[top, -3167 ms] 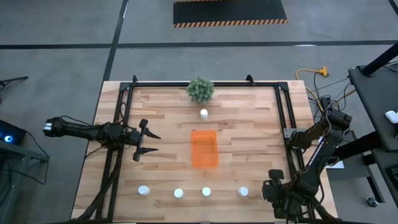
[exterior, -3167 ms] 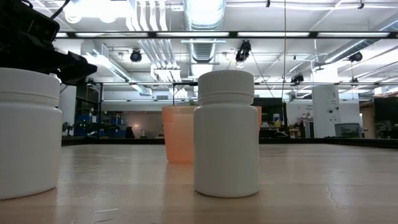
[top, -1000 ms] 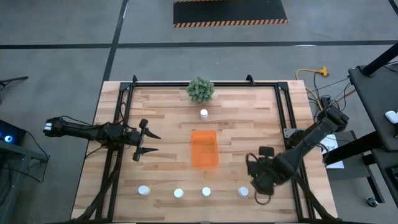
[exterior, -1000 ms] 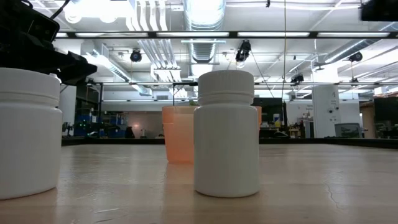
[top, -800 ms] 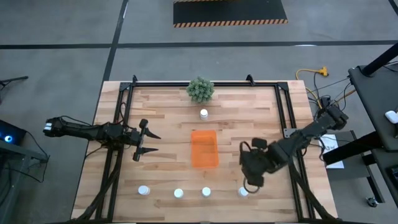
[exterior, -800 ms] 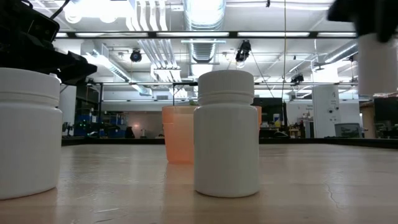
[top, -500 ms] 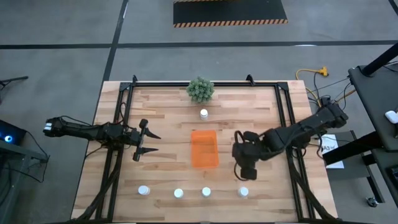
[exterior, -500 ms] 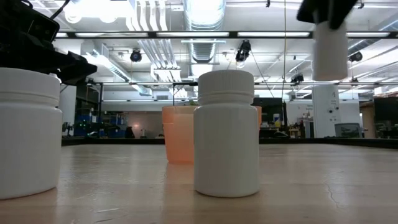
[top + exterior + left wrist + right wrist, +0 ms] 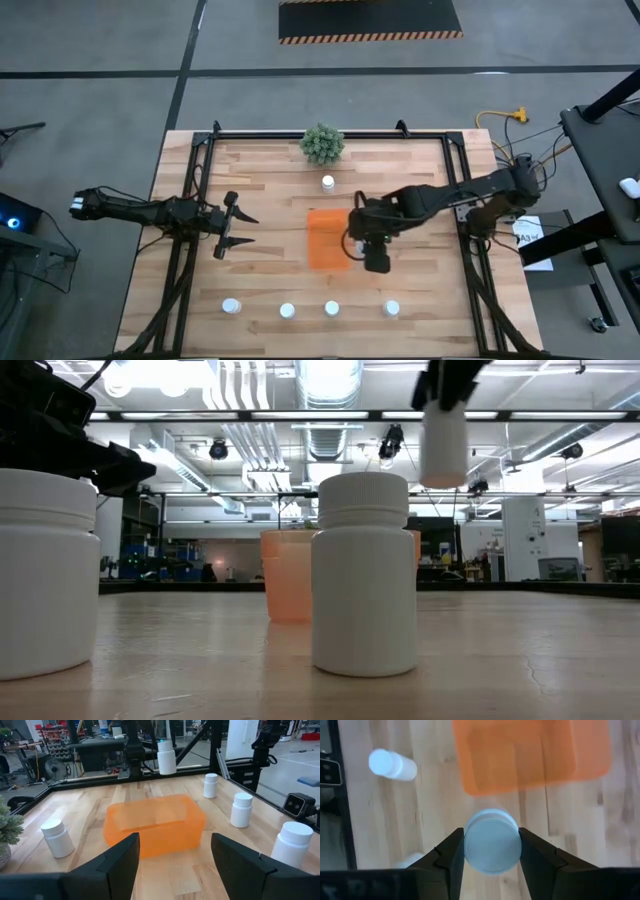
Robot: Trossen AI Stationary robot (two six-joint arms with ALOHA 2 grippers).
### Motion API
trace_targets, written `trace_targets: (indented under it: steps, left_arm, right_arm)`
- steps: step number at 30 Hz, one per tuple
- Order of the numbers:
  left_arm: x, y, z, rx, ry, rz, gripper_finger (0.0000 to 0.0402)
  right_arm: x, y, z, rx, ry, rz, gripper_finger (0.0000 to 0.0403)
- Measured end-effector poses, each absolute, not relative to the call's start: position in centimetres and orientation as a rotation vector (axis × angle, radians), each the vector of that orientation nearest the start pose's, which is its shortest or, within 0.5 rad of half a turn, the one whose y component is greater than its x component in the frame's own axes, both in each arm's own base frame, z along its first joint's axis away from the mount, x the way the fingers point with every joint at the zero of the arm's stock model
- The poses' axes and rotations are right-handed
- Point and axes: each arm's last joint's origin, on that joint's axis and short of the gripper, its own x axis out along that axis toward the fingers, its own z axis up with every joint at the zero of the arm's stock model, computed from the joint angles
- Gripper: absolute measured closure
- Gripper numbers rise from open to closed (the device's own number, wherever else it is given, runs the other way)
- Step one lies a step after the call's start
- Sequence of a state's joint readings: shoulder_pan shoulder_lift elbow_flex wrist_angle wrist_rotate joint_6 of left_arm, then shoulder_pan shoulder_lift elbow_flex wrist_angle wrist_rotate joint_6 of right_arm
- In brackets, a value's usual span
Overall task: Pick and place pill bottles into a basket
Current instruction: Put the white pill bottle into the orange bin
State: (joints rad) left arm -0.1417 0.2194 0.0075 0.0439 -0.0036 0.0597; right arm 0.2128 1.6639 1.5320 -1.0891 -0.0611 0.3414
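One pill bottle hangs clamped in the right gripper, just beside the empty orange basket; the left gripper waits partly open, holding nothing, left of it.

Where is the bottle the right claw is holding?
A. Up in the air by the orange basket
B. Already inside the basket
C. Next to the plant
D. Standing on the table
A: the right gripper pinches a bottle high off the table, just beside the basket, which still looks empty.
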Motion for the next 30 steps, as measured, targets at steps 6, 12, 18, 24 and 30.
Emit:
trace_targets:
  steps: [6, 12, 18, 24, 30]
  left_arm:
    - [10.9, -1.5, 15.2, 0.072, 0.163, -0.142, 0.0173]
    - [10.9, -1.5, 15.2, 0.072, 0.163, -0.143, 0.0173]
    - [10.9, -1.5, 15.2, 0.072, 0.164, -0.142, 0.0173]
    - [10.9, -1.5, 15.2, 0.072, 0.165, -0.142, 0.0173]
    - [10.9, -1.5, 15.2, 0.072, 0.162, -0.142, 0.0173]
  right_arm:
    - [35.6, 7.8, 30.1, 0.134, 1.259, 0.107, 0.0262]
    - [38.5, 8.4, 29.5, 0.065, 1.278, 0.149, 0.0262]
    - [40.1, 8.6, 28.1, -0.014, 1.319, 0.113, 0.0262]
    - [40.3, 8.6, 26.3, -0.067, 1.36, 0.099, 0.0262]
    - [39.8, 8.4, 25.8, -0.093, 1.334, 0.098, 0.0262]
